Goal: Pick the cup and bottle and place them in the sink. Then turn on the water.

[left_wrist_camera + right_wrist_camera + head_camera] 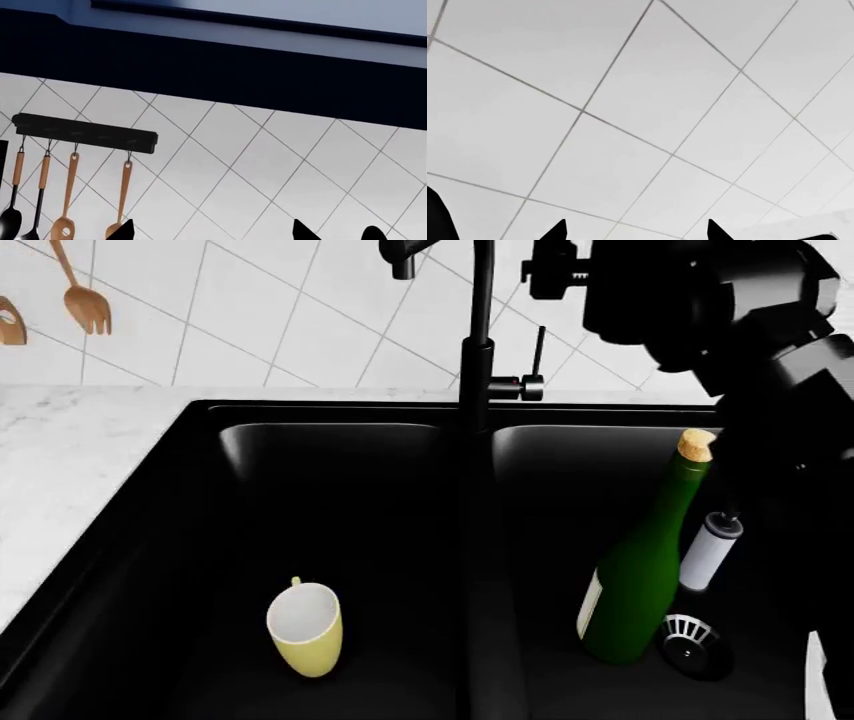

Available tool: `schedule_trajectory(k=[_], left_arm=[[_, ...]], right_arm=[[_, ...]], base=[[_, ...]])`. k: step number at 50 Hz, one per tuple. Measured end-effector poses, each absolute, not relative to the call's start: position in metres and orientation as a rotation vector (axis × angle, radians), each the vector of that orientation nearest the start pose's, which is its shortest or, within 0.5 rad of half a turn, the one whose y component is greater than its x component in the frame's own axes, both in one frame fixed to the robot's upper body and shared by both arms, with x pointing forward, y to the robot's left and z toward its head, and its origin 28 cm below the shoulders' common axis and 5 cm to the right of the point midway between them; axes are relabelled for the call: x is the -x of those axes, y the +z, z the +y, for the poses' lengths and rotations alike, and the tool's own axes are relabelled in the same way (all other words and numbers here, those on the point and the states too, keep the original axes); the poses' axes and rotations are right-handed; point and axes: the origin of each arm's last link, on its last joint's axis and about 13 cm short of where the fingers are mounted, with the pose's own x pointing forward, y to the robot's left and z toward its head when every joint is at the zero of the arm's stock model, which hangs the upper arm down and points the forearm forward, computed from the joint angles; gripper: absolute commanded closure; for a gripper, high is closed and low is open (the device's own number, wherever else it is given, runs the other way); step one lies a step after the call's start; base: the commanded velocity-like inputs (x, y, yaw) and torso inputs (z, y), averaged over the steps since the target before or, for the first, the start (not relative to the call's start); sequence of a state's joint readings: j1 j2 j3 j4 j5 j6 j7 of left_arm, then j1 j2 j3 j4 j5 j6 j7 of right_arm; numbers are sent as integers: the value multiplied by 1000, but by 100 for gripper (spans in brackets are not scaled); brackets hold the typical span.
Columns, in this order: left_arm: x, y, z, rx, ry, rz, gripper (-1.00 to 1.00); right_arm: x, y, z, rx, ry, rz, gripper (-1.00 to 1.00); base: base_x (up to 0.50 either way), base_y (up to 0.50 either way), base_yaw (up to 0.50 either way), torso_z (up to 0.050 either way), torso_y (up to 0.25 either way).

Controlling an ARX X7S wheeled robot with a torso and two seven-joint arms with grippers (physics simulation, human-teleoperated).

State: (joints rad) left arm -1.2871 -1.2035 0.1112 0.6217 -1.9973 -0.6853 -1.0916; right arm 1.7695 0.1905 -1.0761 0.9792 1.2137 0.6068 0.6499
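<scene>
left of the tap (477, 340), the basin holds only a cup (307, 627); right of it, a bottle (646, 558) blocks.

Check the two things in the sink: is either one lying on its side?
Neither: the cup, in the left basin of the sink, is upright, mouth facing up. The bottle in the right basin stands leaning, cork up.

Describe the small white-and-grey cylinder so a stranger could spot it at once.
Start at the black double-basin sink and go to the basin right of the faucet. Beside the tall green bottle, above the metal drain, is the cylinder: much shorter, pale white-grey with a dark cap, no cork.
</scene>
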Motion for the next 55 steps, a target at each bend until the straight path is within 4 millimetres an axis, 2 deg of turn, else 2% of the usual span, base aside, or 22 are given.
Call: schedule_trajectory(k=[55], left_arm=[[-141, 377, 290, 141, 53, -383, -100]], right_arm=[[-422, 331, -79, 88, -263, 175, -100]], base=[[0, 0, 0, 0, 0]])
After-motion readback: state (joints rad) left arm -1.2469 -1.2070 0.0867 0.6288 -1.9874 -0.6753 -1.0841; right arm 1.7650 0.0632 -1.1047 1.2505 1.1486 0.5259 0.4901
